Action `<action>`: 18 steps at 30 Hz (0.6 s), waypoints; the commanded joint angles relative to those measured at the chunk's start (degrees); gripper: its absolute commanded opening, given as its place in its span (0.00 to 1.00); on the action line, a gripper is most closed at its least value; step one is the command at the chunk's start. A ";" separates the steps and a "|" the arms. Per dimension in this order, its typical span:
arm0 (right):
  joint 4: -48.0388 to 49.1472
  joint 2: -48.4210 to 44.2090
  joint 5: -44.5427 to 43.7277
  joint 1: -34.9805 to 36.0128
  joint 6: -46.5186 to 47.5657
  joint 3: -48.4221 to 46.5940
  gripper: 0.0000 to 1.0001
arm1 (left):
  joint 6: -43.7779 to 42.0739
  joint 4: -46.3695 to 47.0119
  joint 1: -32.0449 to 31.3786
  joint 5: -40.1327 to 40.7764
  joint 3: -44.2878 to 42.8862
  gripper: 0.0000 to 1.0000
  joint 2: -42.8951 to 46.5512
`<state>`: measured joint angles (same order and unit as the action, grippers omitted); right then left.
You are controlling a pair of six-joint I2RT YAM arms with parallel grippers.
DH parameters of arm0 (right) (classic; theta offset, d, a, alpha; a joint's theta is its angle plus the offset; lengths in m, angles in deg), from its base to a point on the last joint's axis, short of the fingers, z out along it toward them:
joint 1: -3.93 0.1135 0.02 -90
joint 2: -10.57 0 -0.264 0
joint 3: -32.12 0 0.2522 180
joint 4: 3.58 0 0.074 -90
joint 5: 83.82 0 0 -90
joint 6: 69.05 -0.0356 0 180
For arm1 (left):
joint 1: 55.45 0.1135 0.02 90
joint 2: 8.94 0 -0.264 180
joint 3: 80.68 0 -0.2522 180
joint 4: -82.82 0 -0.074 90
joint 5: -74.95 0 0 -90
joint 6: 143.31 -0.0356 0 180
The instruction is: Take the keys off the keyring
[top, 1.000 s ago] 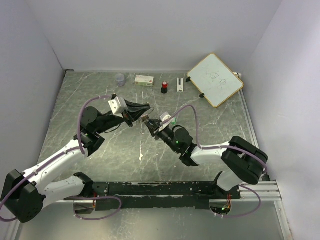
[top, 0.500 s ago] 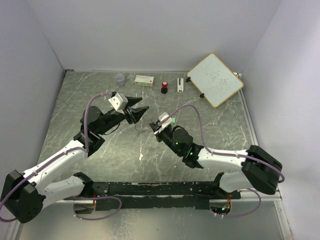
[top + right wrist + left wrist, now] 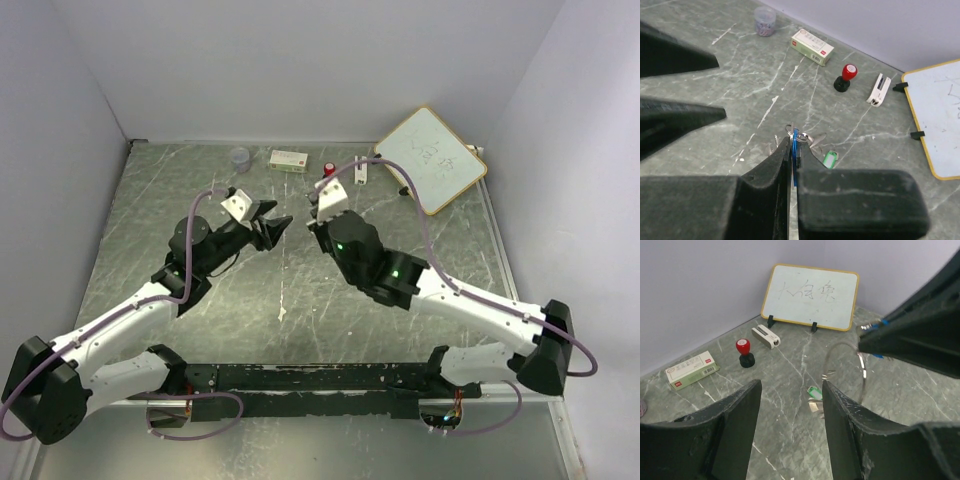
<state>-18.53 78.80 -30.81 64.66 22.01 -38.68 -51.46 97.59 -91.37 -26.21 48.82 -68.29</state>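
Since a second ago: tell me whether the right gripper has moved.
Yes. In the top view the right gripper, shut on the blue key, has gone toward the far wall, nearer the small box.

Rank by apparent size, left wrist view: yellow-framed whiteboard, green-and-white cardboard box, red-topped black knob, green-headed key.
1. yellow-framed whiteboard
2. green-and-white cardboard box
3. red-topped black knob
4. green-headed key

The grey table (image 3: 460, 250) is veined white; green-headed key (image 3: 829, 159), blue-headed key (image 3: 794, 144), silver keyring (image 3: 861, 371), red-and-black knob (image 3: 743, 351).
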 commanded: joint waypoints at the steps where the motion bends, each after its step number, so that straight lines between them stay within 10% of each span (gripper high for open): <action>1: -24.98 6.17 -1.78 1.03 -6.56 -13.59 0.00 | -0.81 3.79 -0.26 -1.29 1.52 0.62 -0.71; 18: -41.53 5.34 18.30 2.32 -9.27 -30.05 0.00 | 0.21 13.80 -0.27 -7.45 5.82 0.64 -0.38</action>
<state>-57.72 85.77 -18.64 66.70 11.96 -65.50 -51.41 105.94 -91.37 -28.88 53.52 -68.95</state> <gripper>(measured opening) 0.020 0.652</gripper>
